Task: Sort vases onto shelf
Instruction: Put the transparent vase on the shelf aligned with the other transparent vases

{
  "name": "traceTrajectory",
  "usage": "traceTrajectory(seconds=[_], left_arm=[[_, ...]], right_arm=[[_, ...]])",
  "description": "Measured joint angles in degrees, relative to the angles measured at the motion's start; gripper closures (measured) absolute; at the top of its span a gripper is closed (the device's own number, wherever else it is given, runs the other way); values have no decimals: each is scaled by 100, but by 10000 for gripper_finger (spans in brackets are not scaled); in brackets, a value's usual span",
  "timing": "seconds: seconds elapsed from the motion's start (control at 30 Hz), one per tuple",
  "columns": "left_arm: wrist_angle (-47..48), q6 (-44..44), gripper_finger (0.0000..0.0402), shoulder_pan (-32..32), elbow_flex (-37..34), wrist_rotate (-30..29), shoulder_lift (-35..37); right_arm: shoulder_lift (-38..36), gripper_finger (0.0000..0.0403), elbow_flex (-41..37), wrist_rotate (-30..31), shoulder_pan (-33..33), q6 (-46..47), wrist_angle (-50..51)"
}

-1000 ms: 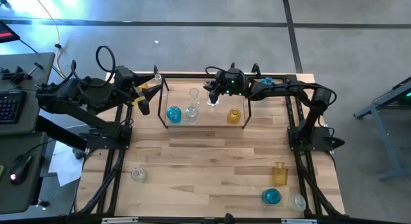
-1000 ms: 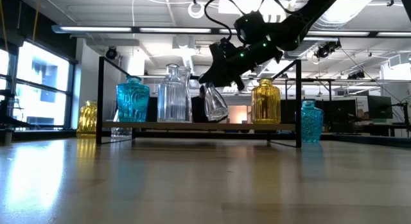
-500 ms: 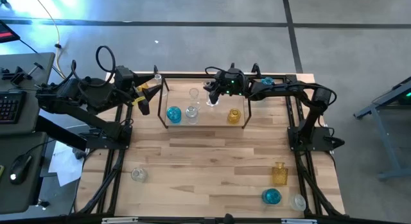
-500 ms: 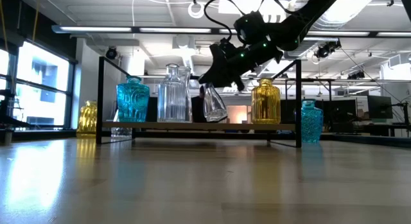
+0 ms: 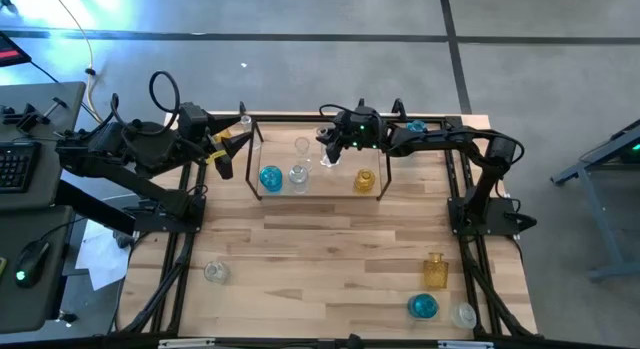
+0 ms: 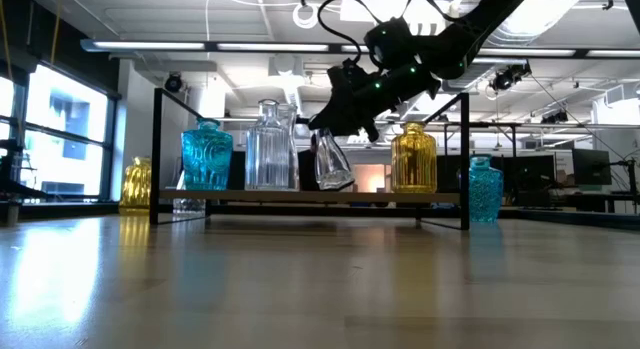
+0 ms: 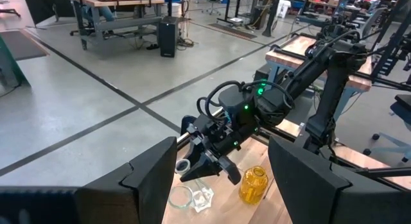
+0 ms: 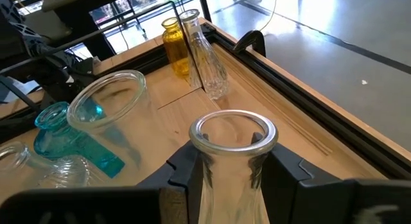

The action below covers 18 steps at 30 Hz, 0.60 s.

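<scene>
I had the right gripper (image 6: 322, 132) over the shelf (image 5: 381, 184), the low black-rod rack w/ light wood floor at the far side of the wooden worktop (image 5: 330, 259). Its jaws were closed on the neck of a clear glass vase w/ flared body (image 6: 333, 164); the vase hung tilted, its base down at the shelf floor — couldn't tell if touching. In the right wrist view the vase's round rim sat between the two dark fingers (image 8: 183, 165).

On the shelf: blue ribbed glass vase (image 6: 206, 156), clear squarish glass bottle (image 6: 271, 147) beside it, amber-yellow rounded glass vase (image 6: 413, 160) on the other side of the held one.

Left gripper (image 5: 224, 154) waited just outside the shelf's left end, jaws wide, nothing in them.

Elsewhere on the worktop: small clear glass vase (image 5: 215, 273) near the front left; amber-yellow square bottle (image 5: 434, 271), blue round vase (image 5: 422, 307) & clear round vase (image 5: 463, 315) grouped front right.
</scene>
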<state>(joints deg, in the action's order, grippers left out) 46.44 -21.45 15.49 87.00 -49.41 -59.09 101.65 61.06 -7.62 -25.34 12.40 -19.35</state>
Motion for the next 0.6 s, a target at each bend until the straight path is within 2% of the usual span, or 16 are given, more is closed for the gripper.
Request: traceTrajectory(seconds=[0.6], left_arm=[[0,0,165,-2,0,87,-2]], right_arm=[[0,289,0,-157,0,-63,115]])
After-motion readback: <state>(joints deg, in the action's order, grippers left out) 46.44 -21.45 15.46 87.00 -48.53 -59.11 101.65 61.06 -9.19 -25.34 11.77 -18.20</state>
